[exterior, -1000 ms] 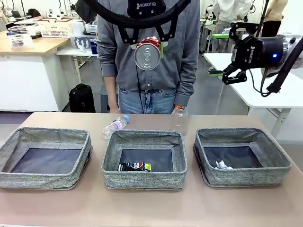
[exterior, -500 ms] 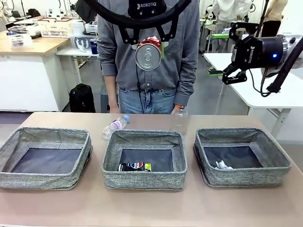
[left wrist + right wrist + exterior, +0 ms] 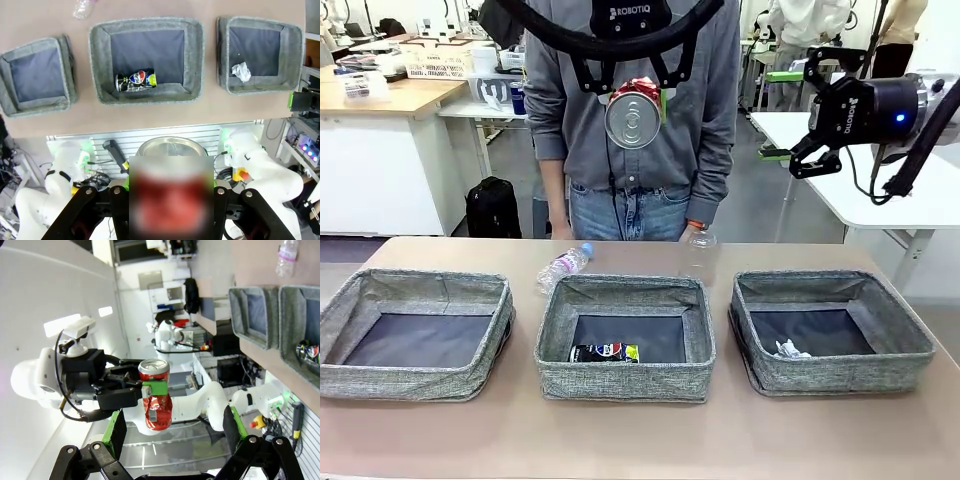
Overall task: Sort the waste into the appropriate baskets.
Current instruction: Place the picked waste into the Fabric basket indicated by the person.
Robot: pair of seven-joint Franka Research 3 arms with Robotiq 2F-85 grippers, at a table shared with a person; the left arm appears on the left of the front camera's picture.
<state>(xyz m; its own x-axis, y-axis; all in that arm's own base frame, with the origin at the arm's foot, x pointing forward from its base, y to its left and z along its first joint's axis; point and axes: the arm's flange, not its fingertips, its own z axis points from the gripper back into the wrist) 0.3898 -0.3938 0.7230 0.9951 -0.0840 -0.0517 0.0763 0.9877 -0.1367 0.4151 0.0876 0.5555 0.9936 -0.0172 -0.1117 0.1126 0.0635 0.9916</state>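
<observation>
Left end effector clenched the crushed red can; I'd lower it squarely over the mid-surface basket before releasing. Right end effector hung released.

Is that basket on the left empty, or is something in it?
Empty: the left basket shows nothing but its bare dark bottom.
</observation>
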